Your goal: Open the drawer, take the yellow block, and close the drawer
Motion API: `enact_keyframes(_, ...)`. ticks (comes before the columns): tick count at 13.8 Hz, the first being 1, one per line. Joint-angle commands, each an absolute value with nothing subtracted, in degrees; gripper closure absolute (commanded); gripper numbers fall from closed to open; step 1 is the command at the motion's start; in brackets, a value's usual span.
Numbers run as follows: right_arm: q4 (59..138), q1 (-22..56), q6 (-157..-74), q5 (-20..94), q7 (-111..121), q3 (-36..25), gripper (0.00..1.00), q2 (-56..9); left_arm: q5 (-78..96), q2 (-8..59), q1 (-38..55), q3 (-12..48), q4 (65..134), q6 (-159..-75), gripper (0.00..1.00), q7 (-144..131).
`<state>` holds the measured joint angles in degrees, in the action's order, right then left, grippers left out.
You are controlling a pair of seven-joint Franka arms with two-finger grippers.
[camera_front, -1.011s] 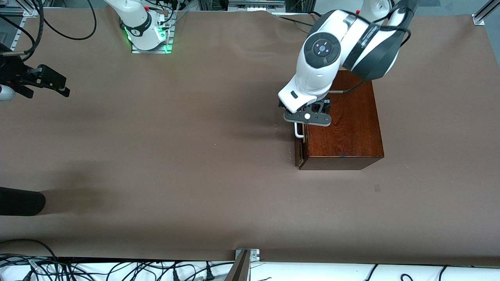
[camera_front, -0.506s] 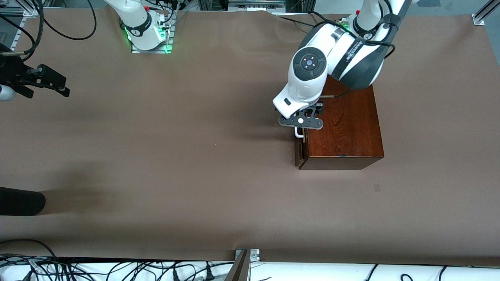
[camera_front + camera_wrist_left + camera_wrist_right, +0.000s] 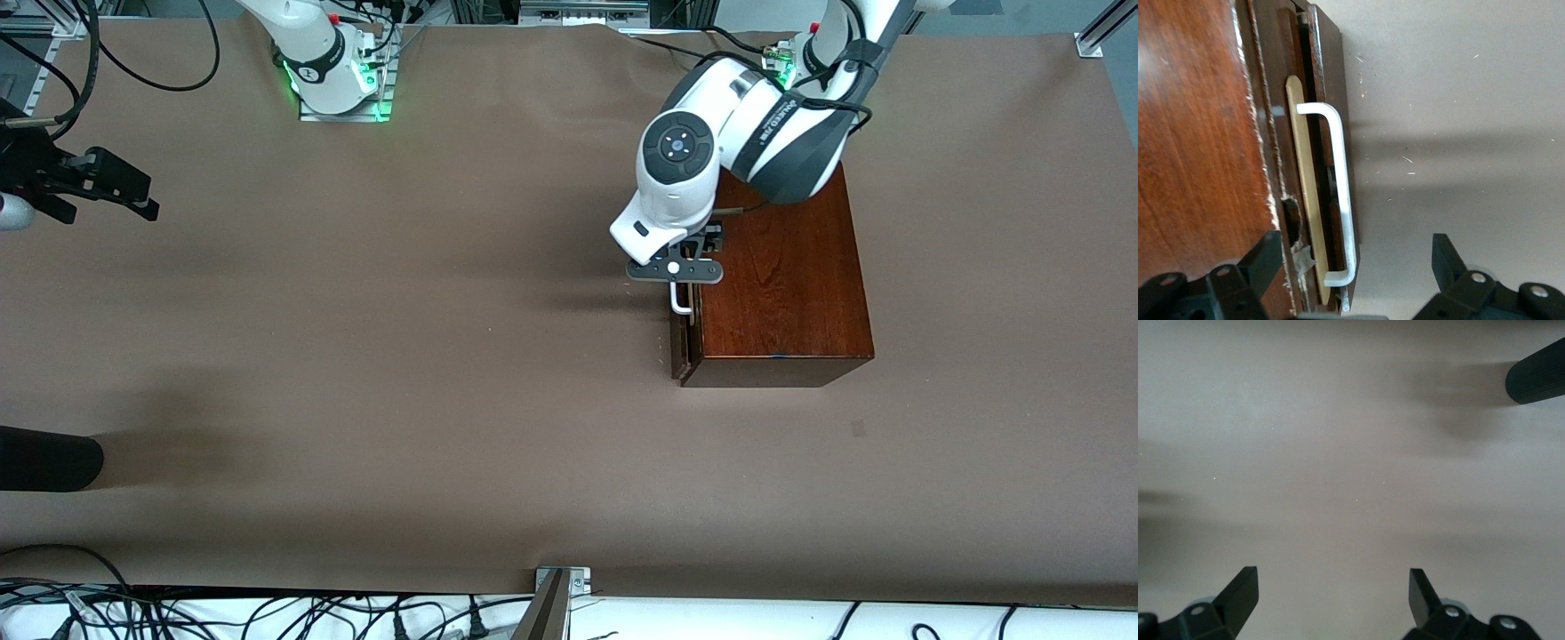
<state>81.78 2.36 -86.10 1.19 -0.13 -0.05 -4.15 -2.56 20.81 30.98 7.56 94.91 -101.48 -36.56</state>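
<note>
just above the drawer handle, left gripper wide, straddling it

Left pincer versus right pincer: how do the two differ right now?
The left pincer hangs over the drawer's white handle, at the dark wooden box; the right pincer has only bare table beneath it. The left arm reaches over the box, while the right arm waits at its own end of the table. Both are open and hold nothing.

White arms, dark joint bands, black hands
</note>
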Motion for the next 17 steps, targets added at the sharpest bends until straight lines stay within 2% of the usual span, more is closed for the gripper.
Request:
enact_keyframes(1, 82.09, 1.93, -86.40, 1.76, -0.44, 0.26, 0.00, -3.69, -4.39, 20.21, 32.52, 6.94, 96.50, -103.09, 0.00, -38.41)
enact_keyframes(6, 82.09, 1.85, -86.40, 1.76, -0.44, 0.26, 0.00, -3.69, -4.48, 20.39, 33.66, 6.94, 97.64, -103.88, 0.00, -39.73)
enact_keyframes(11, 82.09, 1.85, -86.40, 1.84, -0.44, 0.18, 0.00, -3.69, -6.33, 20.39, 34.36, 6.94, 102.74, -110.47, 0.00, -41.75)
enact_keyframes(17, 82.09, 1.85, -86.40, 1.76, -0.44, 0.26, 0.00, -3.78, -9.83, 23.37, 35.68, 7.03, 103.54, -113.90, 0.00, -45.51)
